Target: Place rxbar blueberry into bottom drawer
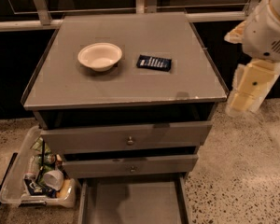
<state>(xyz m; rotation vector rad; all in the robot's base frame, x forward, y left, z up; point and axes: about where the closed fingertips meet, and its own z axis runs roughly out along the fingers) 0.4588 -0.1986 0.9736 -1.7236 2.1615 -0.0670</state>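
Camera looks down at a grey three-drawer metal cabinet with a flat square top (130, 85).

- Small flat snack bar in a dark navy-blue wrapper with pale lettering, the rxbar blueberry (154, 62): lies flat on the cabinet top, right of centre, long side roughly across the view. Nothing touches it.
- Round white shallow bowl (100, 56): upright on the same top, left of the bar and near it, with a clear gap between them.
- Lowest shallow grey metal drawer tray, the bottom drawer (130, 204): pulled out towards the camera, plain flat floor and side rails exposed. It sits directly below the two upper fronts.
- Upper grey drawer front with a small round knob (129, 140): slightly out, with a dark gap above it.
- Middle grey drawer front with a knob (131, 169): also slightly out.
- Clear plastic bin of mixed clutter (18, 190): on the speckled stone floor (242, 171), beside the cabinet's lower left corner.
- White arm with pale cream two-finger gripper (245, 101): hangs off the right edge of the cabinet, beside the front right corner, pointing down, well apart from the bar. Spread or pressed together: cannot tell.
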